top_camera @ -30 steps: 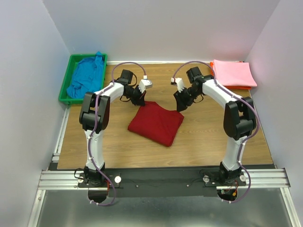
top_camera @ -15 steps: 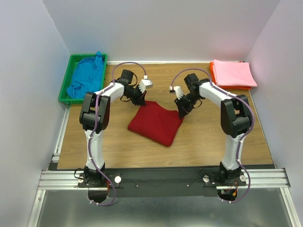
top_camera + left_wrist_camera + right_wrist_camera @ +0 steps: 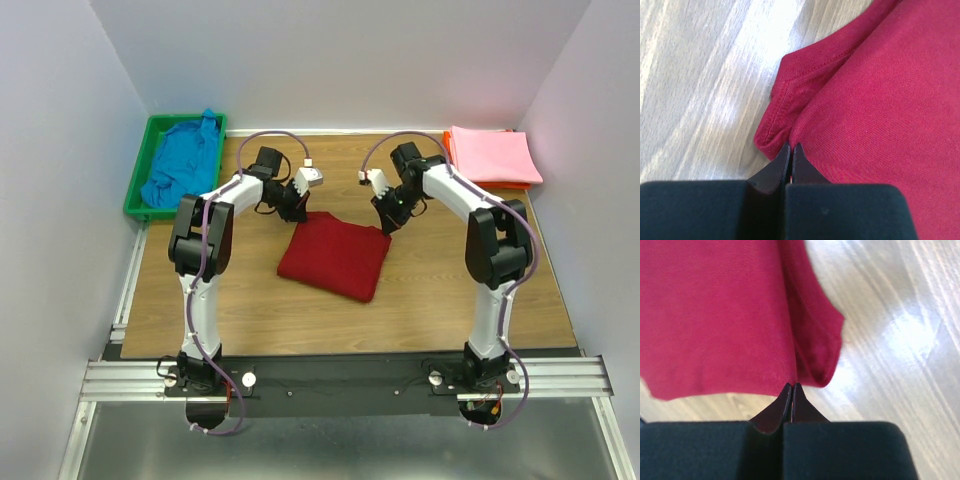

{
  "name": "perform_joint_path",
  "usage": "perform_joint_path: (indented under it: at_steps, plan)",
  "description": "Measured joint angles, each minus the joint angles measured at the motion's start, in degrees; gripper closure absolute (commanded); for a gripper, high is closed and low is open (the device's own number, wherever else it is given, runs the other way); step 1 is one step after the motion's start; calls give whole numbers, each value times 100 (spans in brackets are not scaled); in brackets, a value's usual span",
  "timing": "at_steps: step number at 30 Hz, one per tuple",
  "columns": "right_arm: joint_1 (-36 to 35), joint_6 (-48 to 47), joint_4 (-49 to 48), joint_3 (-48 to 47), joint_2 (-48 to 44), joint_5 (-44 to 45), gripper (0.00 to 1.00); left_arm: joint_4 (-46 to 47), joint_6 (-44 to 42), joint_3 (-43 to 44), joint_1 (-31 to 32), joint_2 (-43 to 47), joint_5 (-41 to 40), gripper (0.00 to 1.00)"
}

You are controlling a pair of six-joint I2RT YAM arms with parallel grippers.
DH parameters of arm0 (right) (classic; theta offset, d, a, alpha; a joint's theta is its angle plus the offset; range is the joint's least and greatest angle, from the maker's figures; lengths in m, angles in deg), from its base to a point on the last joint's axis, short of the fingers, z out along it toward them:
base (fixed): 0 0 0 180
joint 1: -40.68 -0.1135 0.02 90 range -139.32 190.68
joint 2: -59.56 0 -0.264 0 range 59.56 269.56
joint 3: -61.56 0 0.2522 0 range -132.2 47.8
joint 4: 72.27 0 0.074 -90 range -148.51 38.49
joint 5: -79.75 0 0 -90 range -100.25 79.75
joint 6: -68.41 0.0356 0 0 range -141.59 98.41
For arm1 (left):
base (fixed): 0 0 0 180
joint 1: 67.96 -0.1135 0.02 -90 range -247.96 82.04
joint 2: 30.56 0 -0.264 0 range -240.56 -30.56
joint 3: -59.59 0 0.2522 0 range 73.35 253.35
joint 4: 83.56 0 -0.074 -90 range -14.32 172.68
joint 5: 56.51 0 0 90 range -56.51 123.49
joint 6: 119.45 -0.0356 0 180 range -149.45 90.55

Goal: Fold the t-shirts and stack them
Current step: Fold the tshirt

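Shows dark red t-shirt (image 3: 334, 258) folded right of green bin (image 3: 138, 211), long axis left-right, right end nearer. Has left gripper (image 3: 791, 146) and right gripper (image 3: 791, 386) pinching its far corners.

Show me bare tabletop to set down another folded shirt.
Widest: the near strip between the dark red t-shirt and the table edge. Also the far middle, between green bin and pink t-shirt. Crowded: the red shirt's far corners, where left gripper and right gripper pinch it.
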Motion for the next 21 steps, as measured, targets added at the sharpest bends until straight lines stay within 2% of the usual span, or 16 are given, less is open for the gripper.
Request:
perform_joint_path:
  at_steps: [6,16,17,18,19,20,21]
  plan:
    - [9,120,-398,-50,623,393,100,-17,0,153,-4,-90,0,100]
    - [81,282,-1014,-485,785,1064,100,-37,20,118,-129,-31,22,100]
    - [101,282,-1040,-603,822,1119,99,-52,22,133,-140,-31,22,97]
    - [116,284,-1062,-675,844,1141,94,-101,28,181,-144,-35,22,89]
    - [133,299,-1091,-813,885,1193,89,-138,44,264,-151,-59,22,75]
    - [151,328,-1137,-977,922,1252,79,-149,92,389,-155,-90,20,69]
    - [157,343,-1147,-1054,942,1290,56,-151,142,501,-162,-107,2,65]
